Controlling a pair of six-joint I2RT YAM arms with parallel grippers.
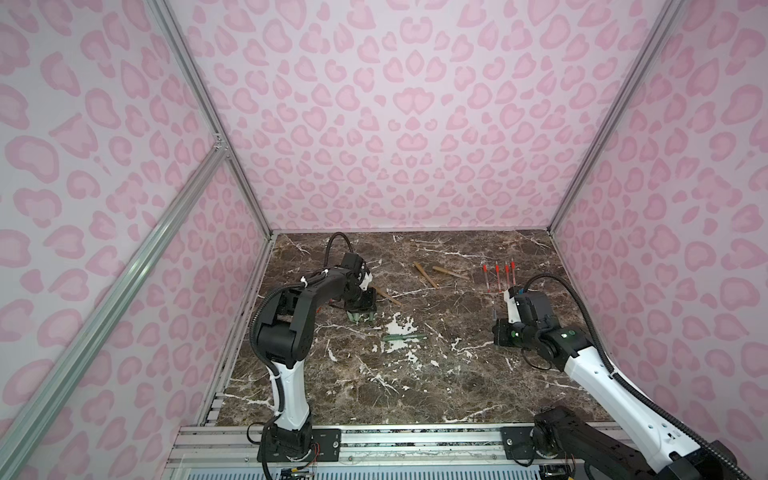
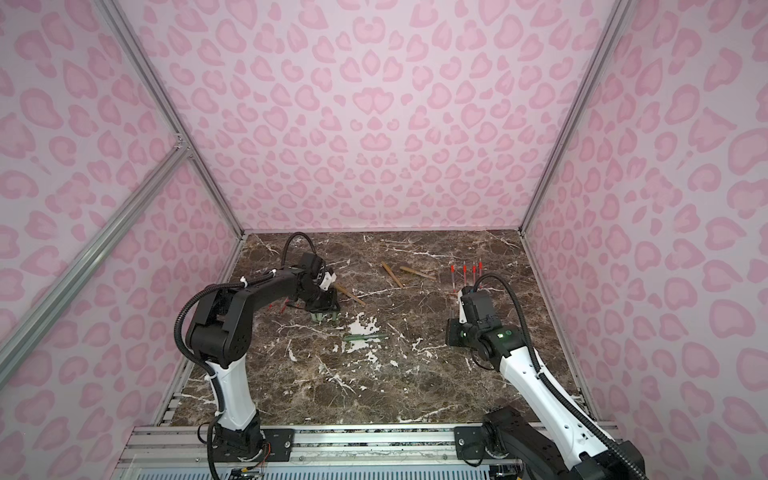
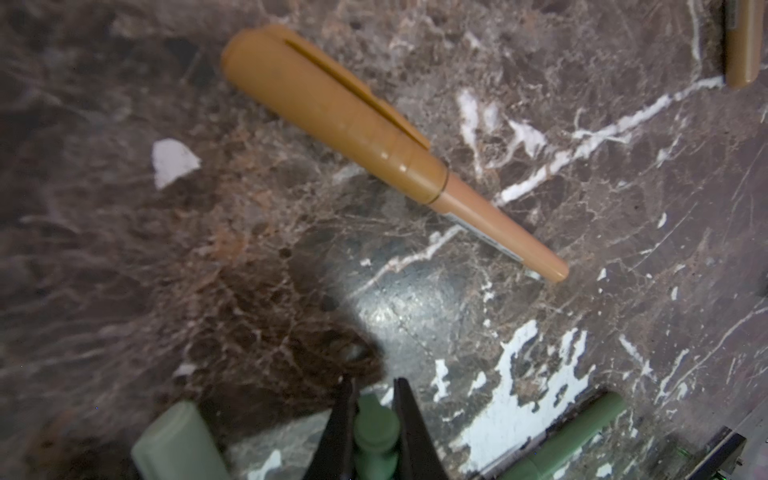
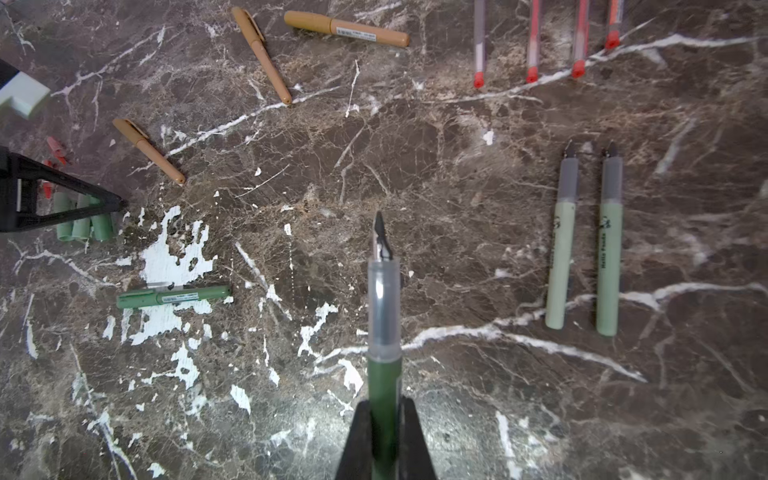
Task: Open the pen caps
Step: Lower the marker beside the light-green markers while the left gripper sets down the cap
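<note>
Left pincer [image 3: 375,388] pinches a green pen cap [image 3: 376,432] beside loose green caps [image 4: 83,224], left of the counter's [image 1: 415,386] middle — right pincer [image 4: 385,405] clamps an uncapped green pen [image 4: 384,316] over open marble, well clear of the right wall [image 1: 665,249].

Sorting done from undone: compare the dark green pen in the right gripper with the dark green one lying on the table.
The held pen is uncapped, its nib bare; the lying pen shows no nib, its cap on. The held pen is clamped in the right gripper; the lying pen rests flat on the table, untouched. Both have dark green barrels.
</note>
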